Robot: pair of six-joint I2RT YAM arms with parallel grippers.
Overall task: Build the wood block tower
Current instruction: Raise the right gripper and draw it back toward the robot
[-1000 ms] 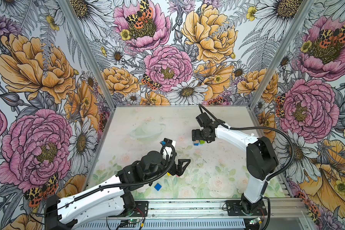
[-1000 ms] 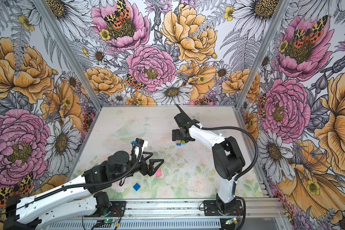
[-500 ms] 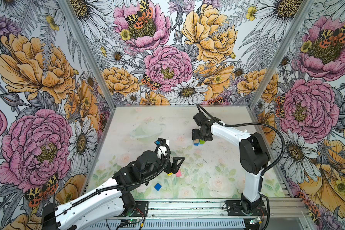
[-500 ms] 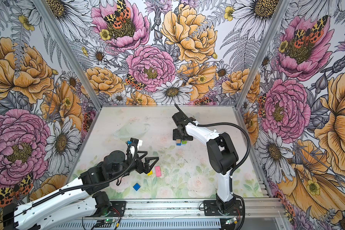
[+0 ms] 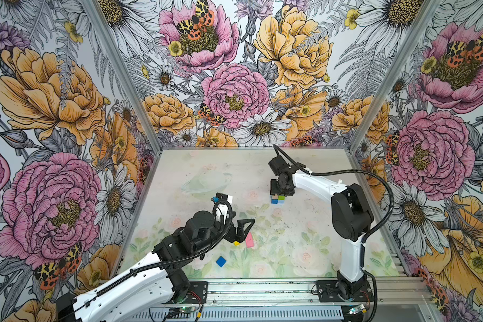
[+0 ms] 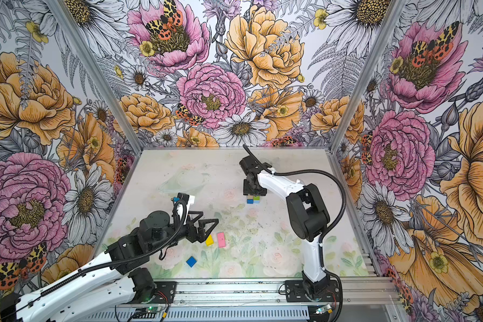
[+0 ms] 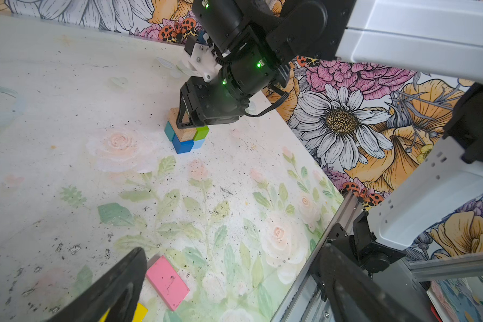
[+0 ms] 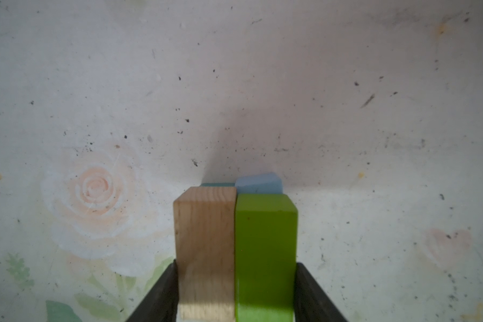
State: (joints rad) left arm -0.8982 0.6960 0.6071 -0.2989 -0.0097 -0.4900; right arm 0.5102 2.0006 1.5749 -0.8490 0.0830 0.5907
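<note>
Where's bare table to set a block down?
Bare: the middle, between the block stack and pink brick, running to the right arm's base. Crowded: under the left claw, with yellow brick and dark blue cube; the right claw clamps the stack.

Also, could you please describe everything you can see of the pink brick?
The pink brick is a flat oblong of painted wood, matte, with a few dark scuffs on its top face. It lies flat and loose on the table, beside the yellow brick with a narrow gap between them. The open left gripper stands close by, not gripping it; only the table seems to touch it.
</note>
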